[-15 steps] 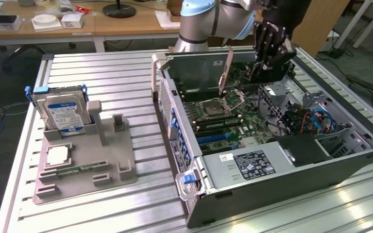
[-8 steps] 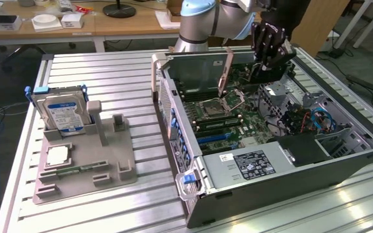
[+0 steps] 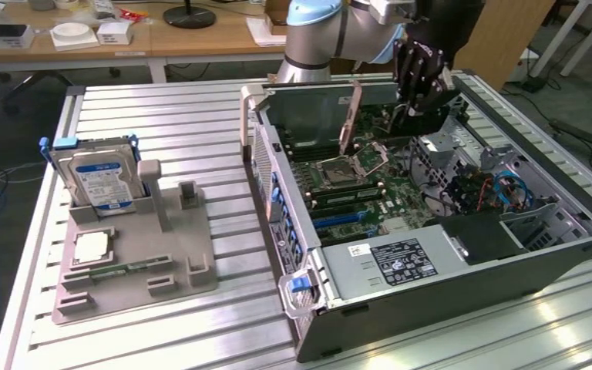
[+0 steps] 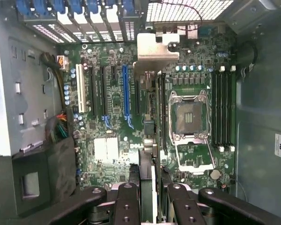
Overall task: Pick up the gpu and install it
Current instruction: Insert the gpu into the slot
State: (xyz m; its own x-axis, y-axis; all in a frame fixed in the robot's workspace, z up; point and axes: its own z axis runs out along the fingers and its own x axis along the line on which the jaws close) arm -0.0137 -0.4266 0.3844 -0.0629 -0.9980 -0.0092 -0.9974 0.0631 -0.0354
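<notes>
The black gripper clamps its half-closed fingers on the thin green gpu card with a silver bracket. The card hangs edge-on above the green motherboard.

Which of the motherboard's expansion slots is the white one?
The white slot is the end one, farthest from the CPU socket and right beside the cable bundle. The other slots are black or blue.

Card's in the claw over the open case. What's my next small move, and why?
Probably a short, slow descent toward the motherboard. The claw is shut on the gpu, which hangs edge-on over the slots beside the blue slot, its silver bracket toward the rear grille. In the exterior view it sits well above the board, not yet seated.
</notes>
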